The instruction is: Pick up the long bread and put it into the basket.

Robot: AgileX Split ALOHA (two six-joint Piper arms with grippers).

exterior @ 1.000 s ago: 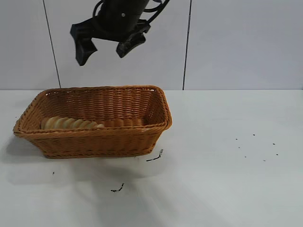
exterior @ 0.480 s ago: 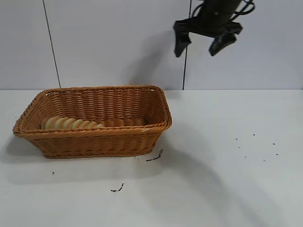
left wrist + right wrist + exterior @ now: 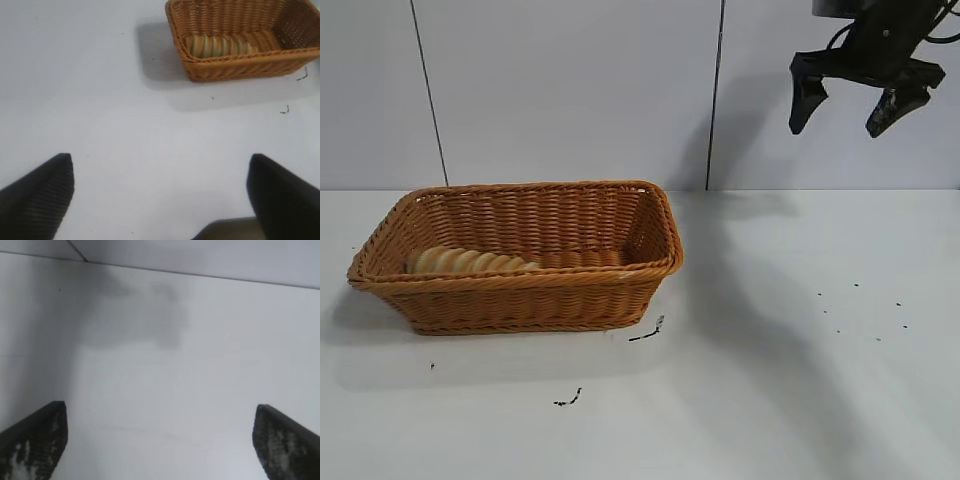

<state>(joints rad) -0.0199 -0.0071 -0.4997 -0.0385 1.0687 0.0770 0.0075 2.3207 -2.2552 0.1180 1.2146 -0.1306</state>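
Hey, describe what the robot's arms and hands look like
The right hand is matte black, with two short, wedge-shaped fingers and black cables looping above it. The left hand shows only two dark, finely ribbed fingertips. No markings visible.

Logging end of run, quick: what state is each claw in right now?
Left claw: open, holding nothing, over bare table.
Right claw: open, holding nothing, raised clear of the basket; the long bread lies inside it.

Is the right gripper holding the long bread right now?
No, the right gripper hangs open and empty high above the table, while the long bread lies inside the basket.
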